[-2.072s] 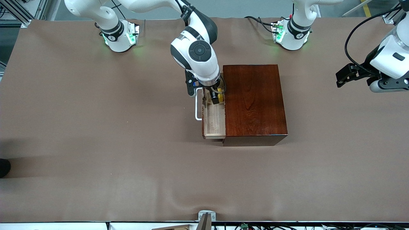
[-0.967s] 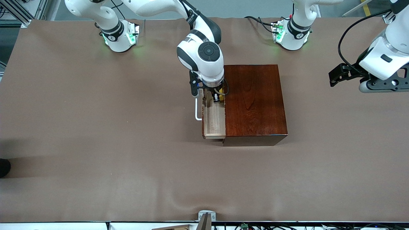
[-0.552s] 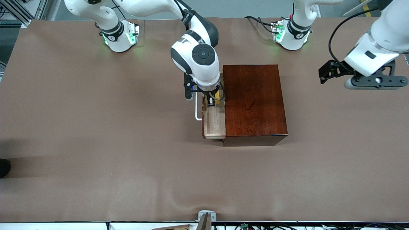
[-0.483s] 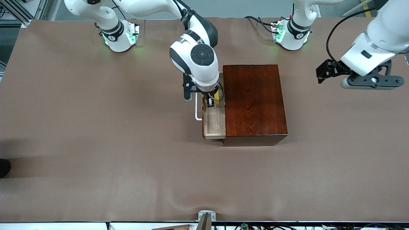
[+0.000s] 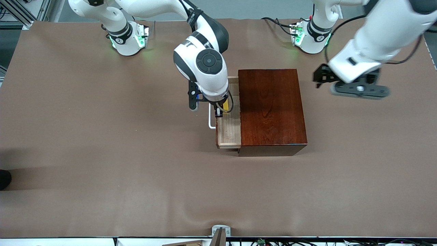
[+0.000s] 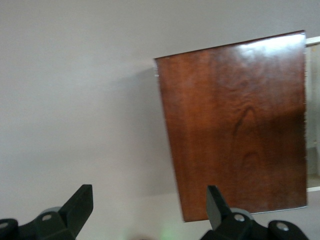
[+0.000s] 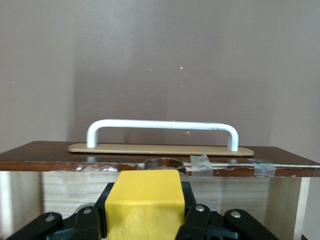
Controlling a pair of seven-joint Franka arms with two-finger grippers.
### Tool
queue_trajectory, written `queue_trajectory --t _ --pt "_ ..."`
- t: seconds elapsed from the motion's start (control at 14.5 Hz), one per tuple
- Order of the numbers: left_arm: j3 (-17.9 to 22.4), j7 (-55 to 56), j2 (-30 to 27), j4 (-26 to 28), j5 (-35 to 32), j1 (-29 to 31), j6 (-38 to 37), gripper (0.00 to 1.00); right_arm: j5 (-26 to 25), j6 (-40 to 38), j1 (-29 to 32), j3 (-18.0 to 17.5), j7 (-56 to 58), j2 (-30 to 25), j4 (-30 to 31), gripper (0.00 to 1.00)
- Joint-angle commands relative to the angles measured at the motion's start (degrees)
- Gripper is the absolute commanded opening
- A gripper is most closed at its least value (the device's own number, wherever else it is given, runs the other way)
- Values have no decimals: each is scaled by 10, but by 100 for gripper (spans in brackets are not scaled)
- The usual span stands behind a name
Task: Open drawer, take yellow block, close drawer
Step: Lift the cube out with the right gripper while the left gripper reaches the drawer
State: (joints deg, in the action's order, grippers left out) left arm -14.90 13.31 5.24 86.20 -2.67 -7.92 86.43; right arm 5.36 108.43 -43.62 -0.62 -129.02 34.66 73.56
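The mahogany box stands mid-table with the drawer pulled out toward the right arm's end, its white loop handle on the dark front. My right gripper is shut on the yellow block and holds it at the open drawer. In the right wrist view the yellow block sits between the fingers, with the handle and the drawer's pale wood beyond. My left gripper is open and empty in the air beside the box, toward the left arm's end. The left wrist view shows the box top.
The brown table cloth spreads wide around the box. The two arm bases stand along the table's edge farthest from the front camera. A small metal bracket sits at the nearest edge.
My right gripper has closed on the yellow block and shifted toward the drawer front. My left arm has swung in toward the box.
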Motion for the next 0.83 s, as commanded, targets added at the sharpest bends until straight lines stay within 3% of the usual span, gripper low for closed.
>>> queue_trajectory --t 0.0,0.35,0.76 --pt "-5 66 38 -37 6 -42 -7 100 16 -22 28 -10 39 -25 -4 17" --pt "-4 245 81 -38 3 -132 21 100 24 -74 65 -9 110 -50 -2 17" --pt "-3 516 174 -67 3 -227 160 100 24 -127 107 -8 223 -70 2 17"
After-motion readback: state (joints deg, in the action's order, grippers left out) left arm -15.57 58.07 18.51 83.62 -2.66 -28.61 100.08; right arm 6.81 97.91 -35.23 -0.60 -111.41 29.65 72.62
